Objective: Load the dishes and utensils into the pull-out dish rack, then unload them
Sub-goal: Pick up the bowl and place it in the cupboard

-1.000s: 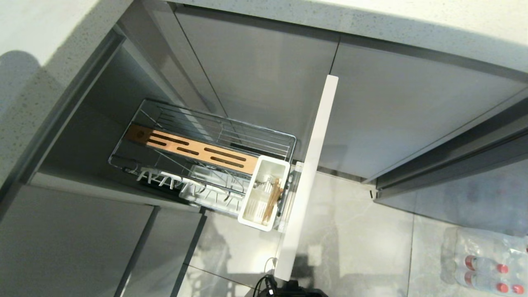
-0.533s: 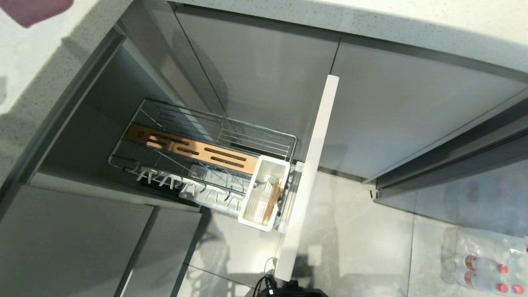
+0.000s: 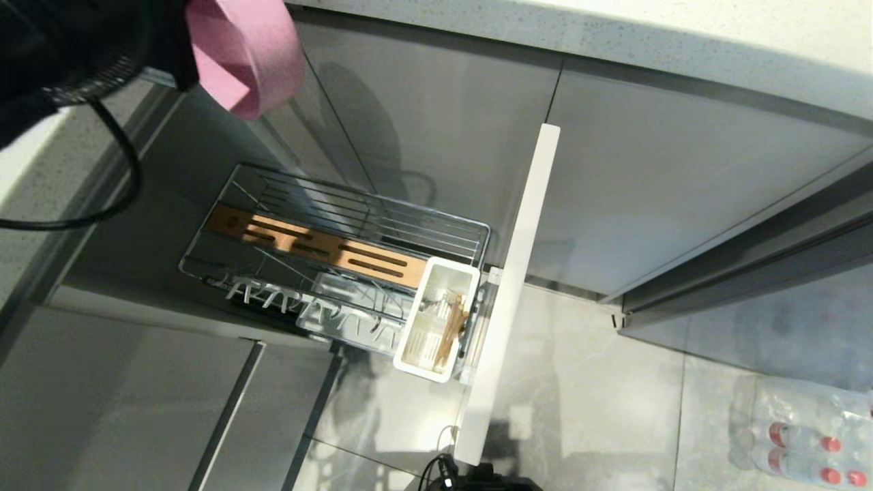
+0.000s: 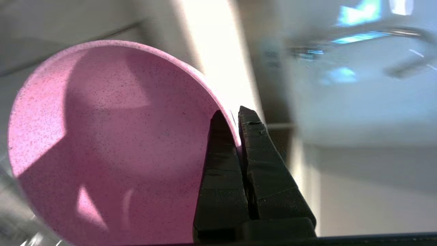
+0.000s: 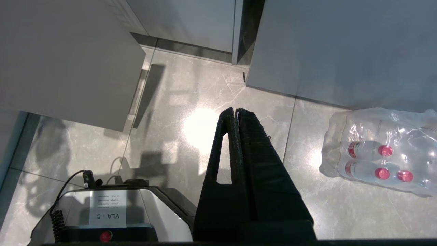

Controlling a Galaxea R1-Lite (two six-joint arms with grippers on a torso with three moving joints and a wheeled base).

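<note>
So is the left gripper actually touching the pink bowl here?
Touching. The left wrist view shows the left gripper with its fingers closed on the pink bowl, rim pinched between them.

A pink bowl (image 3: 249, 51) hangs above the pull-out dish rack (image 3: 341, 232), chopsticks (image 3: 451, 332) in its cup.

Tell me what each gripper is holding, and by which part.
The left gripper pinches the pink bowl by its rim, one finger inside, one outside. The right gripper holds nothing.
</note>
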